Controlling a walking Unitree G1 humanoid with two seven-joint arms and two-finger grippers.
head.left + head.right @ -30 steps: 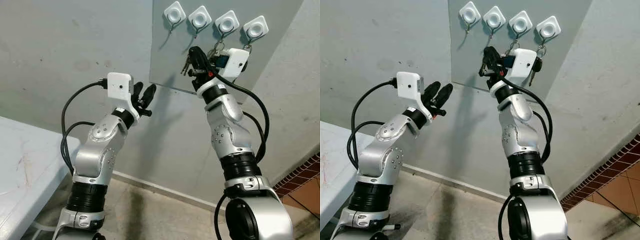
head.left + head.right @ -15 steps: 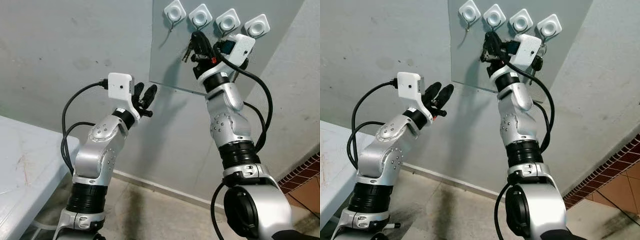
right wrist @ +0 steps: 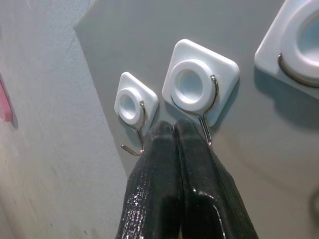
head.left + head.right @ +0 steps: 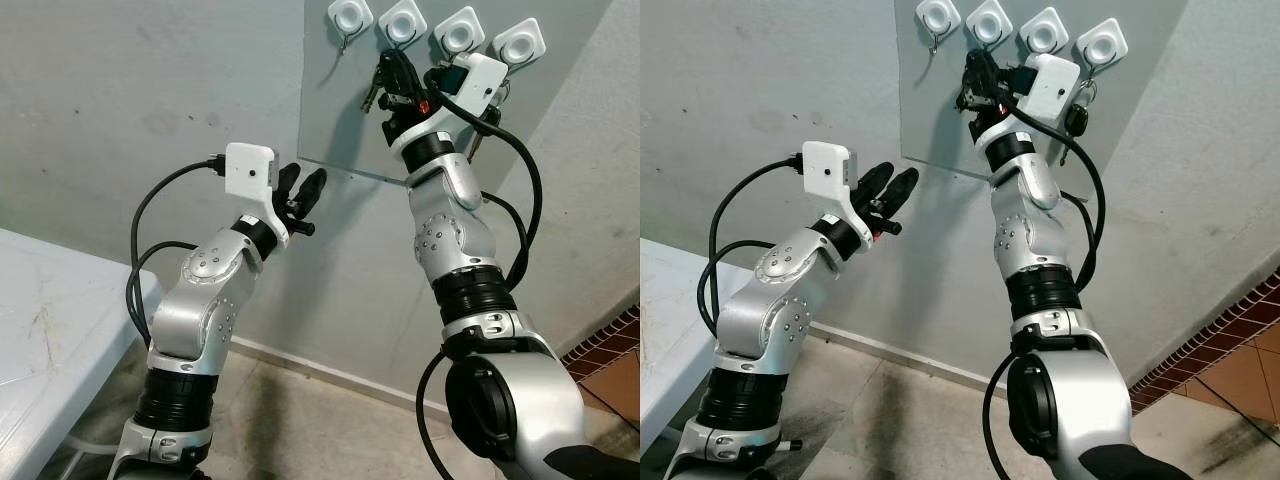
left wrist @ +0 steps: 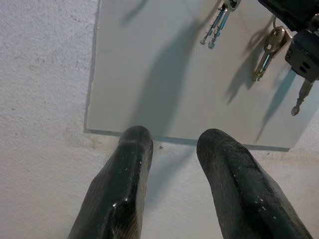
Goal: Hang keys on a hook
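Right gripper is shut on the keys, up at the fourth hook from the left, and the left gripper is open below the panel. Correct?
Not quite. The right gripper, shut on the keys, is at the second hook from the left, as the right wrist view shows. The rest holds: the left gripper is open below the panel.

Setting: plain utility corner of a home. Evidence: rough grey plastered wall, smooth grey panel carrying four white stick-on hooks, concrete floor, brick-red tiles at the side, white worktop.
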